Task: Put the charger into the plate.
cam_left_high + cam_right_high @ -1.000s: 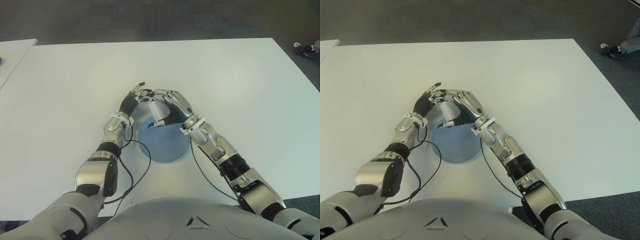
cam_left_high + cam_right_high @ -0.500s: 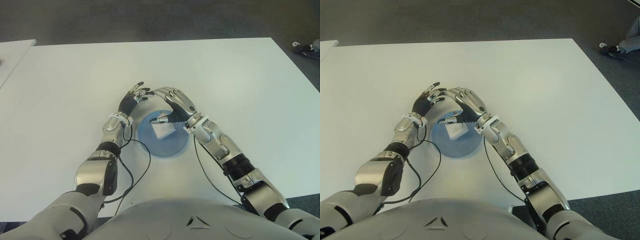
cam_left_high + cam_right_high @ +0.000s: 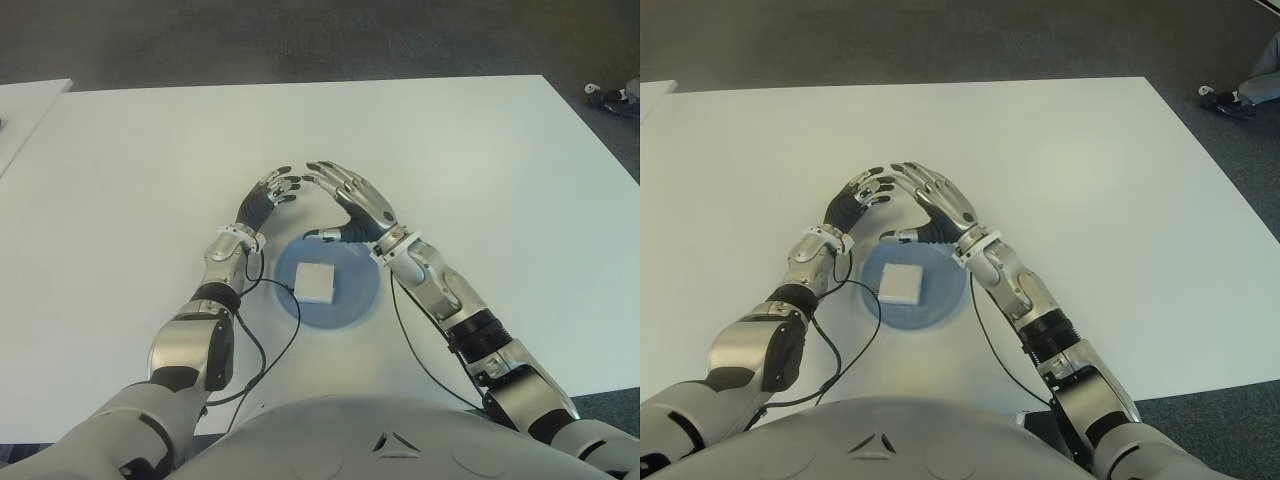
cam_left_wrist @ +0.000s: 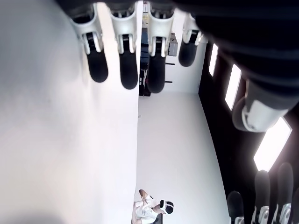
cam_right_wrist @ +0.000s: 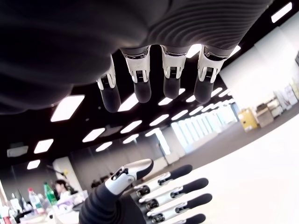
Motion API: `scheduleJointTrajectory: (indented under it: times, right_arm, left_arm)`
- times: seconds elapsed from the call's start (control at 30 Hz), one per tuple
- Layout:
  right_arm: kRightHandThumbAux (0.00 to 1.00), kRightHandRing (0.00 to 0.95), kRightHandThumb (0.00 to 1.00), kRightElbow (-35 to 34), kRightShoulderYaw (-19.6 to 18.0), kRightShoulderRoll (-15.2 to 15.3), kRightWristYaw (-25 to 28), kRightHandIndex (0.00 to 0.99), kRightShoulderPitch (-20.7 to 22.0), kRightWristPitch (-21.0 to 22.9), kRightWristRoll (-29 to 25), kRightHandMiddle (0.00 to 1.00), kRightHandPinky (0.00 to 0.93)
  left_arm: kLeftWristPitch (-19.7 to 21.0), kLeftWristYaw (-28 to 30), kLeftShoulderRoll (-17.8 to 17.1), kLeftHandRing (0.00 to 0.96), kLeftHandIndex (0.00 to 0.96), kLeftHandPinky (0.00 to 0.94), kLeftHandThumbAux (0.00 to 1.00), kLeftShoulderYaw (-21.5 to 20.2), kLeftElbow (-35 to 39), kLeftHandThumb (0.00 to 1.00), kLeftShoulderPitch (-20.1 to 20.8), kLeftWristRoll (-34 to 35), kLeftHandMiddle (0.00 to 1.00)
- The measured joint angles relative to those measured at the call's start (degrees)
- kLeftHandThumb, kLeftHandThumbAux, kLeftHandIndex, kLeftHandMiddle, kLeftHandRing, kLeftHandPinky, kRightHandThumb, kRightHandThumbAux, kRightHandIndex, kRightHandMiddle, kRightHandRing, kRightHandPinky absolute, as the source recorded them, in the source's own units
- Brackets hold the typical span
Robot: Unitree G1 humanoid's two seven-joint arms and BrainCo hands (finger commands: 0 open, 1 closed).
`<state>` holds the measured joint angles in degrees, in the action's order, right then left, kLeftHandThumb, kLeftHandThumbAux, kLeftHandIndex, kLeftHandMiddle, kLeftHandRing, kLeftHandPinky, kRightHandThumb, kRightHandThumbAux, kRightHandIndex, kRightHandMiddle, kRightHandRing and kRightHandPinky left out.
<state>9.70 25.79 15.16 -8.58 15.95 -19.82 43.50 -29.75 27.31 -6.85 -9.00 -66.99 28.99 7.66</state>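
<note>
The white table (image 3: 480,150) fills most of the eye views, and just below its centre sits the blue plate (image 3: 352,300), with the white charger (image 3: 316,283) lying flat inside it, left of the plate's middle. The right hand (image 3: 350,200) shows above and right of the plate, fingers spread and holding nothing, its thumb tip close over the plate's upper rim and apart from the charger. The left hand (image 3: 272,194) shows up and left of the plate, fingers relaxed, empty. The charger looks a small rigid block, probably light, smooth-sided and a little slippery; a pinch across two opposite side faces would suit it best.
</note>
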Motion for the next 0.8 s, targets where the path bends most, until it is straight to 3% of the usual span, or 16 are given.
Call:
scheduleJointTrajectory:
  times: [0.5,0.8]
  right_arm:
    - [0.170,0.000,0.268,-0.10,-0.65,0.39,-0.07,0.000,-0.42,-0.50,-2.26,0.000,0.000]
    - [0.293,0.000,0.186,0.42,-2.68,-0.60,-1.39,0.000,-0.93,0.66,-3.11,0.000,0.000]
  left_arm:
    - [-0.28,1.12,0.03,0.276,0.165,0.222,0.496,0.00,0.00,0.000,-0.15,0.26,0.292]
    - [-0.15,1.12,0.03,0.292,0.152,0.214,0.494,0.00,0.06,0.000,-0.15,0.27,0.313]
